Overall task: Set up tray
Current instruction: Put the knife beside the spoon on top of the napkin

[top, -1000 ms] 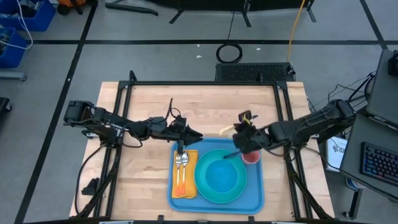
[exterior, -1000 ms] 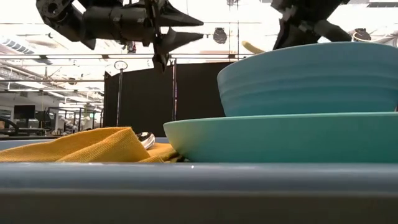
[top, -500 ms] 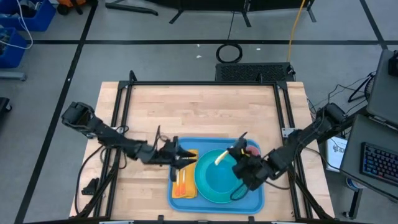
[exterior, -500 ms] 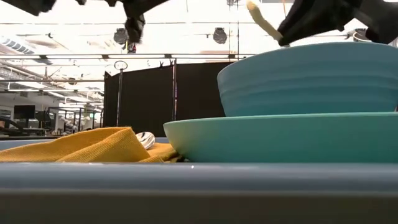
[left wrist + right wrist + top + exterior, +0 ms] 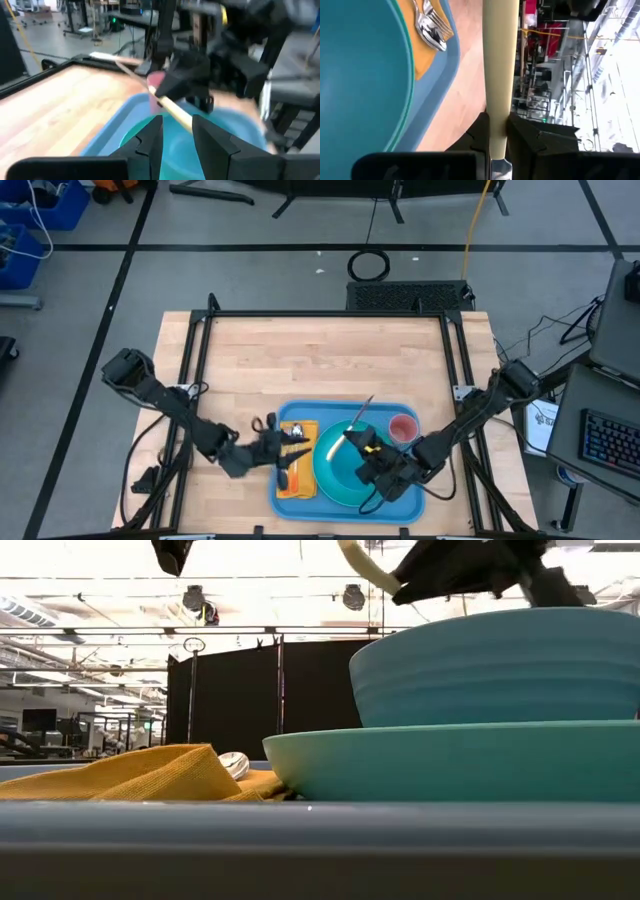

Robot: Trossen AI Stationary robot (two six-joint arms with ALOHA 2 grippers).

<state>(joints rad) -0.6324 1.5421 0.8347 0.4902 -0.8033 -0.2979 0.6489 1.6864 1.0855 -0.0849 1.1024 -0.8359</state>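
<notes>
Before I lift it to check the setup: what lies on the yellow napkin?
On the yellow napkin, on the tray, lies silver cutlery: fork tines and a rounded piece. The left gripper covers part of it from above.

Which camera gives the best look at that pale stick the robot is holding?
The right wrist view: the stick fills the picture, clamped by the right gripper. The high view shows it small above the plate; the left wrist blurred; the low only its tip.

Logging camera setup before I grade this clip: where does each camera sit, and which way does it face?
High: overhead, straight down on the tray; both arms show.
Low: table height, level across tray rim, bowl on plate.
Left wrist: past left gripper toward right gripper.
Right wrist: right gripper shut on cream utensil.
Shared: the utensil shows in all four.
</notes>
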